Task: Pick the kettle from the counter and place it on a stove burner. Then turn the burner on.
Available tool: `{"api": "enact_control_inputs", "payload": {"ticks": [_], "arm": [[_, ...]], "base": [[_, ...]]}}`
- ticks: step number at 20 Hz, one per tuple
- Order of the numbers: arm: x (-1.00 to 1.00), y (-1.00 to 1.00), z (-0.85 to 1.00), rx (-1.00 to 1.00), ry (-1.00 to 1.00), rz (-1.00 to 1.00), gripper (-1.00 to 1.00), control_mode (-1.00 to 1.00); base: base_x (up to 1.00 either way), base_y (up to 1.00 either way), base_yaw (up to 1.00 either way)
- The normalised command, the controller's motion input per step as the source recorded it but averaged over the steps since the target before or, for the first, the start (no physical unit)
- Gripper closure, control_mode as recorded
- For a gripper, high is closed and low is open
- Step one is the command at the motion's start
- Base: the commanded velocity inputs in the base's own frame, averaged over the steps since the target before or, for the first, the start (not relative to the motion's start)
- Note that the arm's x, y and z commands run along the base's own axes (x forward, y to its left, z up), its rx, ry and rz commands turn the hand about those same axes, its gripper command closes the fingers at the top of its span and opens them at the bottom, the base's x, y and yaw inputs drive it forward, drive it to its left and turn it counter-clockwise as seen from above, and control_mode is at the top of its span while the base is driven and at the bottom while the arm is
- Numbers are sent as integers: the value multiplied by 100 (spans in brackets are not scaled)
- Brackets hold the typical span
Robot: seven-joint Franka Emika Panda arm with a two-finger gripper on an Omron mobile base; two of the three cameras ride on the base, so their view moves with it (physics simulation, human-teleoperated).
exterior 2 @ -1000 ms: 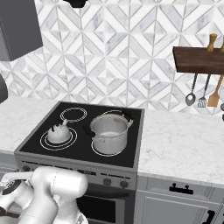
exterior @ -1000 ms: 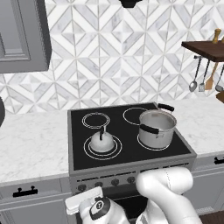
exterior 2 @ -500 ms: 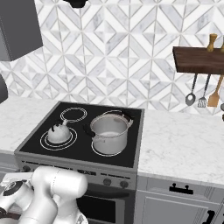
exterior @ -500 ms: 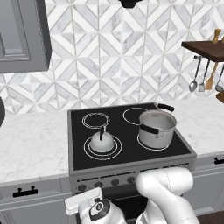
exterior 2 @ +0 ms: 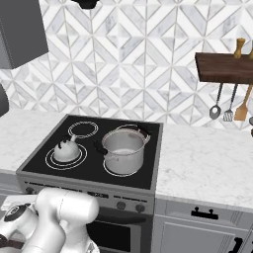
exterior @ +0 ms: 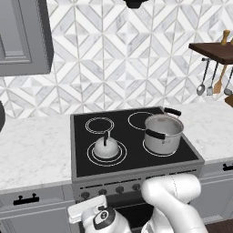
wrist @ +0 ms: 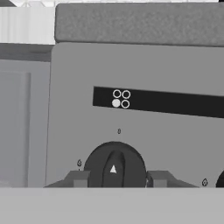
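Kettle (exterior: 106,148) was seen set on the burner (exterior: 91,158) at the stove's (exterior: 177,157) 7 o'clock corner, beside the pot (exterior: 162,134), so placement was judged done and the turning-on step in hand. The end effector (wrist: 114,178) was spread about a knob (wrist: 114,165), fingers (wrist: 77,179) flanking it. Closing and twisting was judged next.

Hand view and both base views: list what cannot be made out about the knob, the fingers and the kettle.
- Knob, hand view: its lower part is hidden by the grey band of the gripper.
- Fingers, hand view: just their tops rise either side of the knob; contact with it cannot be told.
- Kettle, left base view: hides the middle of its burner.
- Pot, right base view: hides most of its burner ring.
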Motion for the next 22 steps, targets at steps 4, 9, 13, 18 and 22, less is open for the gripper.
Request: {"api": "enact_control_inputs", "payload": {"ticks": [4,9,13,18,22], "arm": [[0,1,0,-1,0,0,100,-100],[0,39,-3,-25,13,0,100,-100],[0,67,-8,-43,26,0,100,-100],[0,70,-17,-50,32,0,100,-100],[1,69,-15,-49,31,0,100,-100]], "base": [[0,0,0],[0,0,0],[0,0,0],[0,0,0],[0,0,0]]}}
